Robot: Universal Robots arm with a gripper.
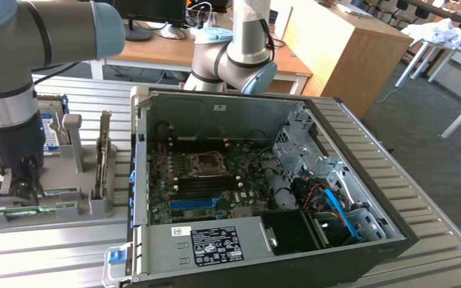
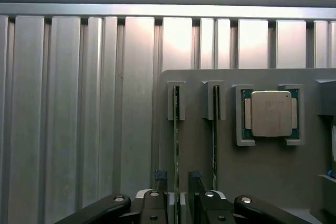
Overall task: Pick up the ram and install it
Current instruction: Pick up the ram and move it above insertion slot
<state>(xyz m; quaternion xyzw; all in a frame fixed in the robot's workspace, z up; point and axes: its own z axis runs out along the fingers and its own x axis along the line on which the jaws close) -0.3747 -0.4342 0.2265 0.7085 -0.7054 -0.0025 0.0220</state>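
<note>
While my fingers (image 2: 195, 178) stand apart with nothing clamped, the biggest thing under me is the ribbed metal table (image 1: 54, 252). Well off from the fingers on it sits the open computer case (image 1: 374, 198), laid on its side, I judge, so that the board and its blue slot (image 1: 190, 203) face up for reaching from above. Directly beneath the fingers lies the grey holder (image 2: 252, 177), whose notched posts keep boards upright on edge, presumably so that a finger can pass down each face. My gripper (image 2: 176, 179) hangs low over it, and the ram (image 2: 176, 129) runs edge-on right between the fingers, one finger to either side, not yet pinched as far as I can see. Just outside one finger stands the second green stick (image 2: 215, 129), parallel and untouched. Farther out on that same side, a processor (image 2: 271, 114) rests flat in its own pocket.
</note>
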